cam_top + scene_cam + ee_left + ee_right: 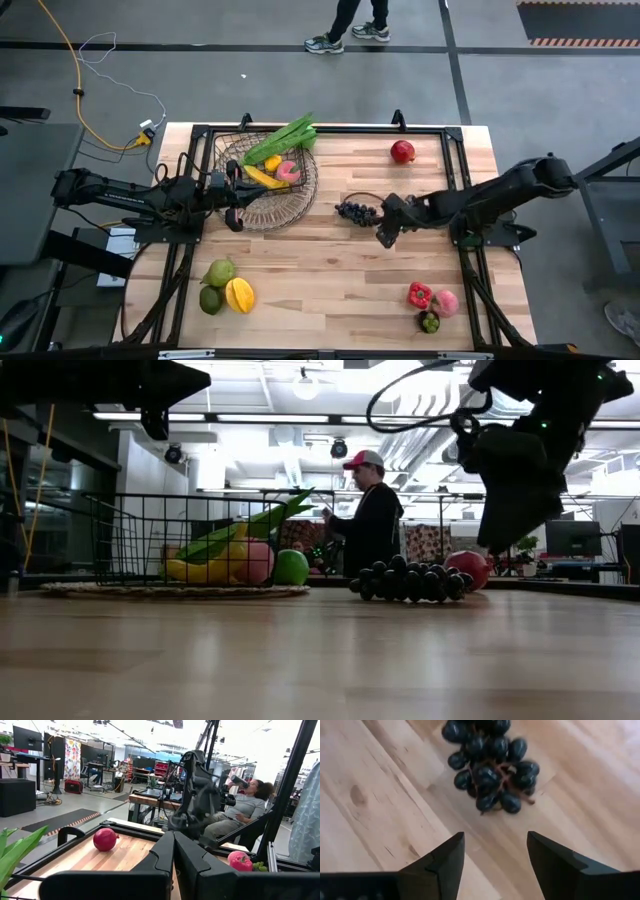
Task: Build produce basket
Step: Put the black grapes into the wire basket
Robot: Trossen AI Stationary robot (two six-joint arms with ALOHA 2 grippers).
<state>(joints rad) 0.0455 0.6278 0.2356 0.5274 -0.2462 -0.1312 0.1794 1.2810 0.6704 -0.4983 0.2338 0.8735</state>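
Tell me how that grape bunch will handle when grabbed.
The grape bunch looks lumpy, many round berries on thin stems, so it may shift or sag. Lying flat, it probably won't roll. The right gripper, jaws open, hovers just short of it.

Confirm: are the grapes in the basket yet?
Out. The grapes lie on the bare table, right of the basket, with the open right end effector just short of them.

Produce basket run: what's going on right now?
The right gripper hangs open over the dark grape bunch in the middle of the table, not touching it. The left gripper, fingers shut, is held high above the near side of the basket, which already holds leafy stalks, yellow and pink pieces. A pomegranate and two small fruit groups are loose on the table.
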